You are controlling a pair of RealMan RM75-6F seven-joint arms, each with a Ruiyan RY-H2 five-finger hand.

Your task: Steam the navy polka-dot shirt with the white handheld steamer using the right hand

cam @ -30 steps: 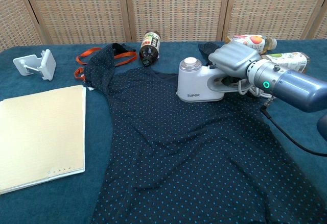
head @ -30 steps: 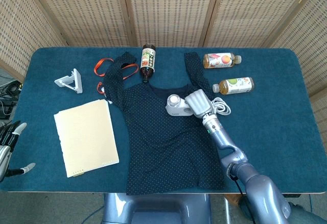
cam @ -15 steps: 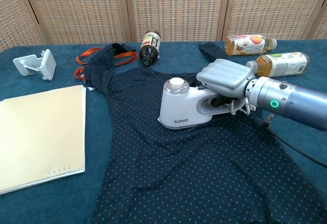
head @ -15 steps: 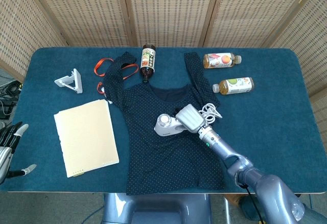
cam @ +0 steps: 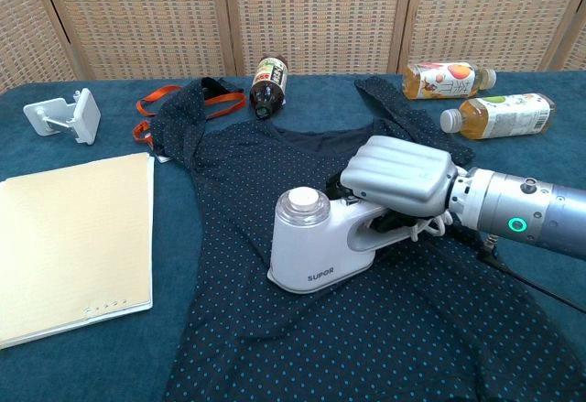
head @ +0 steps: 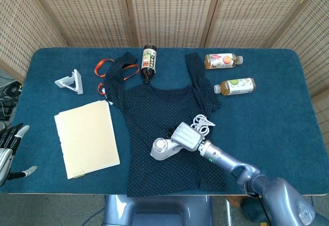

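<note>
The right hand is gripping the white steamer, pressing it on the polka-dot shirt at frame centre; steaming seems underway, next calling for gliding toward the lower hem.

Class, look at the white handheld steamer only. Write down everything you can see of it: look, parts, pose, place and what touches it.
The steamer is white, smooth and plastic-looking, with a round cap on top, dark lettering low on its side and a looped handle. It sits base down on the navy polka-dot shirt, about mid-body. The right hand grips the handle, fingers folded over it. A white cord coils behind it on the shirt.
</note>
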